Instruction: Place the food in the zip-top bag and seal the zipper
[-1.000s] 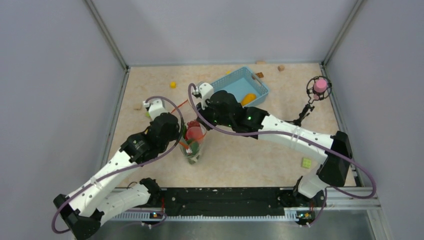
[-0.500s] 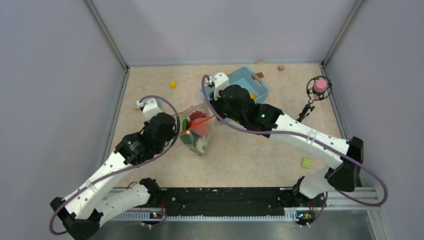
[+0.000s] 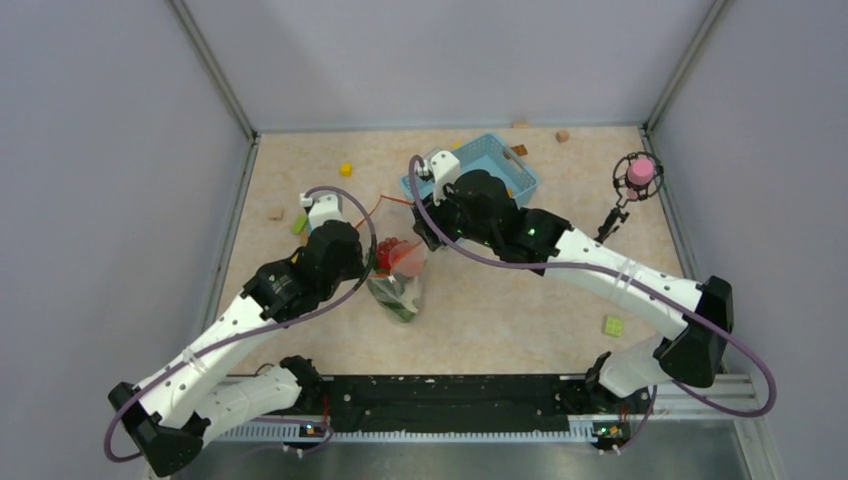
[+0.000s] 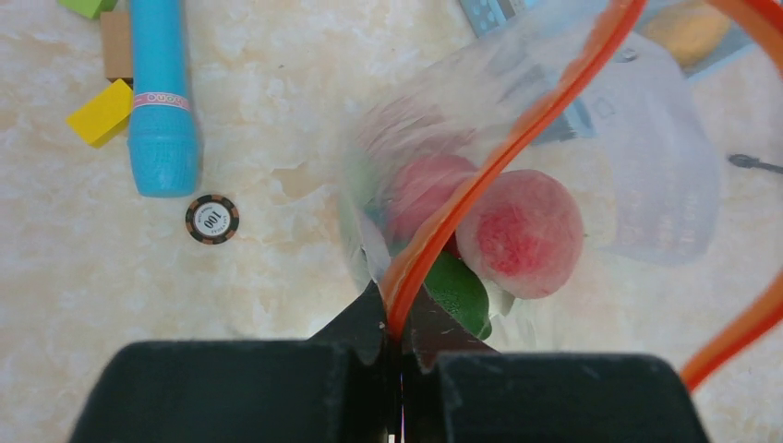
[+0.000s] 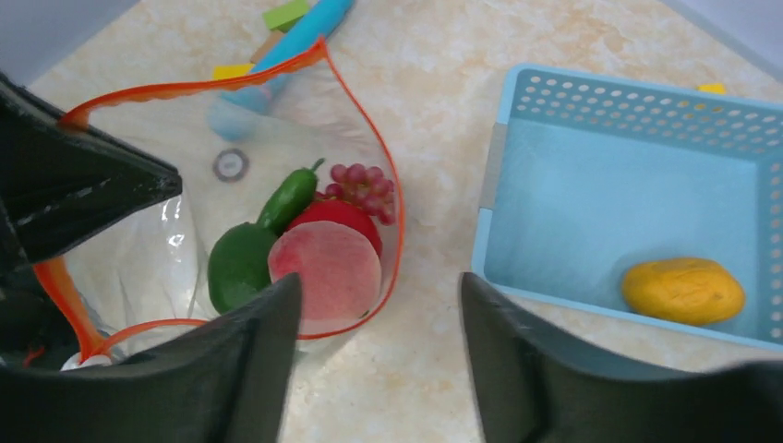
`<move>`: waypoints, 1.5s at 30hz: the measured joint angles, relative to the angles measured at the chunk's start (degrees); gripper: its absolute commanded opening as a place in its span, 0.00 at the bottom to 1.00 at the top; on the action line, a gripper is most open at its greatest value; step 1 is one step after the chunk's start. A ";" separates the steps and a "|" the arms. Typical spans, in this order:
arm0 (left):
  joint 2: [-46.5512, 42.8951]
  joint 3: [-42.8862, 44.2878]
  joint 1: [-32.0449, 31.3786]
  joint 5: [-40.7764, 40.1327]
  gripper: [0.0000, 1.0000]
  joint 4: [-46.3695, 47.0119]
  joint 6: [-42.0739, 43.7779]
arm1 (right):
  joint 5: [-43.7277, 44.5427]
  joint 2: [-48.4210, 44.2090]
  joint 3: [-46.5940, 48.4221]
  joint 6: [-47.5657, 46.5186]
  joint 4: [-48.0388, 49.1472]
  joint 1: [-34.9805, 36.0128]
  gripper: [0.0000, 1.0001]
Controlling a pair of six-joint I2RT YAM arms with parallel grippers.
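Zipper (image 4: 503, 152) tight within the left hand (image 4: 399, 318)

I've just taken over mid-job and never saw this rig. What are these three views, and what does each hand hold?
A white left arm and right arm stand at the near edge of the table. The overhead picture looks down on both; the other two come from a camera on each wrist. The left hand is pinched shut on the orange-red zipper of the clear bag. The right hand is open near the bag's mouth, holding nothing. In the bag lie a peach, a lime, a chili, grapes and a tomato. A yellow mango lies in the blue basket. A blue stick and small blocks lie near the bag.
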 measured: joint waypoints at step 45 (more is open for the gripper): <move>0.52 -5.66 0.02 -3.41 0.00 7.32 0.13 | 9.20 52.72 36.17 9.49 -18.80 -32.17 0.96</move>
